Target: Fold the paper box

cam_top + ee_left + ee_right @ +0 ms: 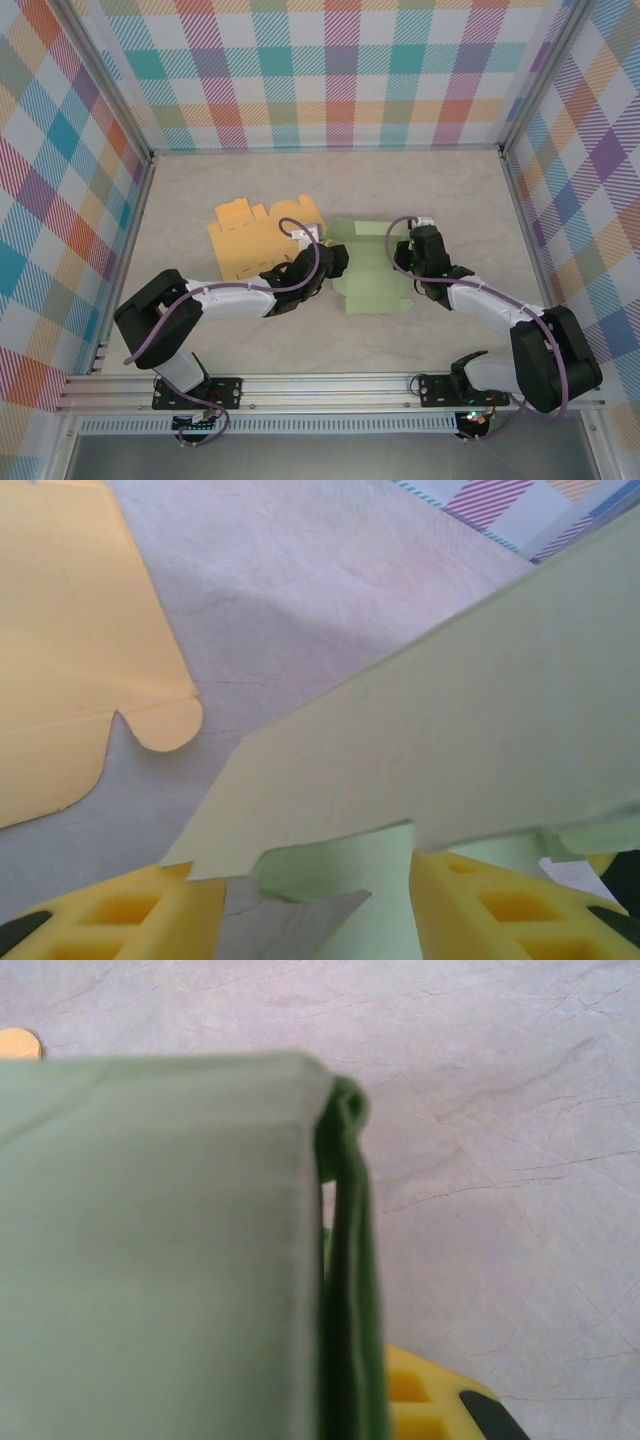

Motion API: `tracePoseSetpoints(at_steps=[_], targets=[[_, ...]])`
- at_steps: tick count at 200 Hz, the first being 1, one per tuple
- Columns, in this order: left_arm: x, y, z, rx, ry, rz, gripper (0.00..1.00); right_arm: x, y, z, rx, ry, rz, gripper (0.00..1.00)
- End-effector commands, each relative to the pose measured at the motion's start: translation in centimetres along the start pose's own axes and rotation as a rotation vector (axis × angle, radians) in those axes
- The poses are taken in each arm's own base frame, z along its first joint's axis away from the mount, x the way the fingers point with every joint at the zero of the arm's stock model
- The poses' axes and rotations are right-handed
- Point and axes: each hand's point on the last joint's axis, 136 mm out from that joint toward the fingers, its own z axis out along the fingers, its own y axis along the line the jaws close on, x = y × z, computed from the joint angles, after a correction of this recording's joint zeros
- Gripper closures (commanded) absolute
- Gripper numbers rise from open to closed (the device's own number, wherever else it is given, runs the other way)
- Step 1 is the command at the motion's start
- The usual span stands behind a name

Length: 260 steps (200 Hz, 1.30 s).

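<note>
lying at the middle of the table (pixel 300 345) just beside an orange blank (pixel 250 240), the green paper box (pixel 368 272) has its right edge pinched in the closed right gripper (pixel 408 258), while the left gripper (pixel 318 900) stands parted around a left-edge flap.

Matt green paper box (pixel 372 278), smooth tabletop (pixel 300 345)

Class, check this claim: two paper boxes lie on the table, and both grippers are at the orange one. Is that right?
No. Both the left gripper and the right gripper are at the green box; the orange box lies beside it, as the top external view shows.
</note>
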Motion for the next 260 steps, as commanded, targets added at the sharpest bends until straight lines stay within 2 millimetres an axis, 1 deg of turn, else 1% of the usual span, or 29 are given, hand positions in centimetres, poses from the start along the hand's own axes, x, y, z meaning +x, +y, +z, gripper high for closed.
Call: tracePoseSetpoints(at_steps=[1,19,41,63,81,126,152,174,205,231,238,247,260], targets=[[-0.1,0.1,0.6,-0.035,-0.007,-0.001,0.47,-0.1,0.5,-0.3,-0.025,-0.009,0.011,1.00],[0.1,-0.3,1.0,-0.027,0.004,0.002,0.46,-0.1,0.5,-0.4,-0.026,-0.011,0.011,1.00],[0.1,-1.3,1.4,0.002,0.016,0.014,0.46,-0.1,0.4,-0.5,-0.023,-0.014,0.012,1.00],[0.1,-2.8,1.6,0.067,0.027,0.023,0.53,-0.1,0.4,-0.5,-0.023,-0.013,0.011,1.00],[0.0,-4.0,1.2,0.129,0.025,0.034,0.54,-0.1,0.5,-0.4,-0.026,-0.011,0.011,1.00],[-0.4,-6.2,0.1,0.229,0.014,0.079,0.54,0.0,0.4,-0.4,-0.018,-0.008,0.009,1.00],[-0.5,-7.0,0.2,0.261,0.011,0.083,0.55,0.0,0.4,-0.4,-0.021,-0.009,0.010,1.00],[-0.3,-8.1,0.2,0.313,0.015,0.087,0.56,0.0,0.6,-0.3,-0.028,-0.005,0.010,1.00],[0.1,-10.0,-0.2,0.409,0.024,0.105,0.62,0.2,0.7,-0.1,-0.032,0.009,0.010,1.00],[0.3,-9.8,-0.4,0.414,0.027,0.115,0.62,0.2,0.6,-0.1,-0.025,0.014,0.008,1.00],[0.2,-9.7,-0.5,0.412,0.022,0.119,0.59,0.3,0.6,-0.1,-0.023,0.015,0.008,1.00],[-0.1,-9.5,-0.7,0.406,0.004,0.119,0.52,0.2,0.5,-0.1,-0.020,0.014,0.009,1.00],[-0.4,-9.4,-1.0,0.411,-0.019,0.120,0.50,0.2,0.4,0.0,-0.016,0.014,0.008,1.00]])
